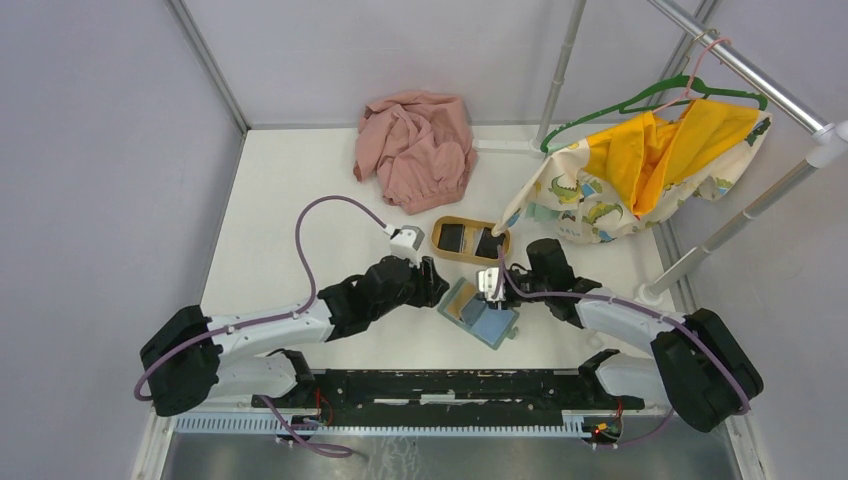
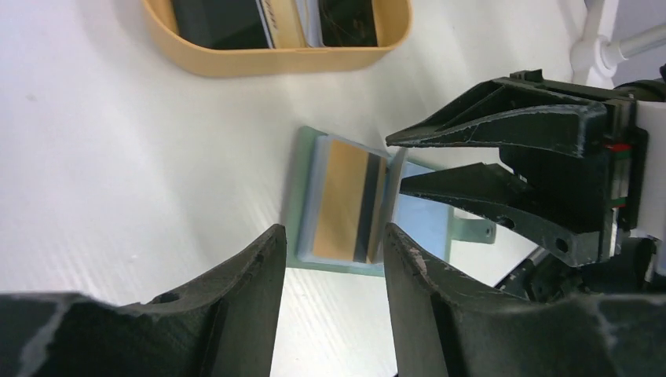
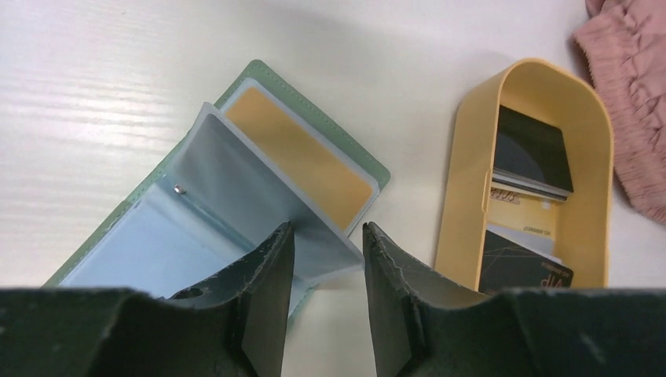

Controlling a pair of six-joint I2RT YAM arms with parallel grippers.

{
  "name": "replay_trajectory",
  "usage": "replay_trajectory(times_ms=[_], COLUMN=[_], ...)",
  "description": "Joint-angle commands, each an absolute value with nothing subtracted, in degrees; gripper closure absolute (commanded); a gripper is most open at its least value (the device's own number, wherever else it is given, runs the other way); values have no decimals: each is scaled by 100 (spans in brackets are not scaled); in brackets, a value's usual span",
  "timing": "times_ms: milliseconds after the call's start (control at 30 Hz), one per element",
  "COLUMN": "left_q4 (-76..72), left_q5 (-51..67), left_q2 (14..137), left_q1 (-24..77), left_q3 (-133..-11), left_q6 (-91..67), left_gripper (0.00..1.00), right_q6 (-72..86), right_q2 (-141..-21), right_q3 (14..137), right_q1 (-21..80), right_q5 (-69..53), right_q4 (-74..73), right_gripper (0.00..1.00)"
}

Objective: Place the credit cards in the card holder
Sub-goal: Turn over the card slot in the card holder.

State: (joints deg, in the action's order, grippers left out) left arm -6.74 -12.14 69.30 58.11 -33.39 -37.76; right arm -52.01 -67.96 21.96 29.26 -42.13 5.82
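Grey-green folding card holder lies open on the white table between the arms, with the gold-tan striped card seated in a clear sleeve. Right gripper, jaws part-open, straddles the next clear sleeve leaf, likely propping it to expose a slot. Left gripper hovers beside, part-open and empty. Black cards wait in the oval tan tray just beyond.

Illegible print on credit cards

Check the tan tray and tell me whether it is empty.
No, the tray holds several cards, black ones among them.
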Motion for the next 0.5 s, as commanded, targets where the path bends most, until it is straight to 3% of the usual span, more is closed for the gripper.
replay_trajectory(times_ms=[0, 133, 467], left_q4=[-528, -594, -1112], left_q5=[-2022, -2103, -1674], left_q2=[6528, 6503, 7143], left_q1=[5785, 5784, 5783], left_q3=[-3156, -3107, -3137], left_q6=[-3319, -3285, -2998], left_gripper=[45, 45, 45], right_q6=[-3913, -3680, -4195], right_q2=[-7167, -7311, -7111], right_q3=[2470, 2568, 2979], right_q1=[3165, 3282, 3244], right_q5=[-3361, -3081, -4038], right_q4=[1336, 1348, 375], right_gripper=[56, 54, 45])
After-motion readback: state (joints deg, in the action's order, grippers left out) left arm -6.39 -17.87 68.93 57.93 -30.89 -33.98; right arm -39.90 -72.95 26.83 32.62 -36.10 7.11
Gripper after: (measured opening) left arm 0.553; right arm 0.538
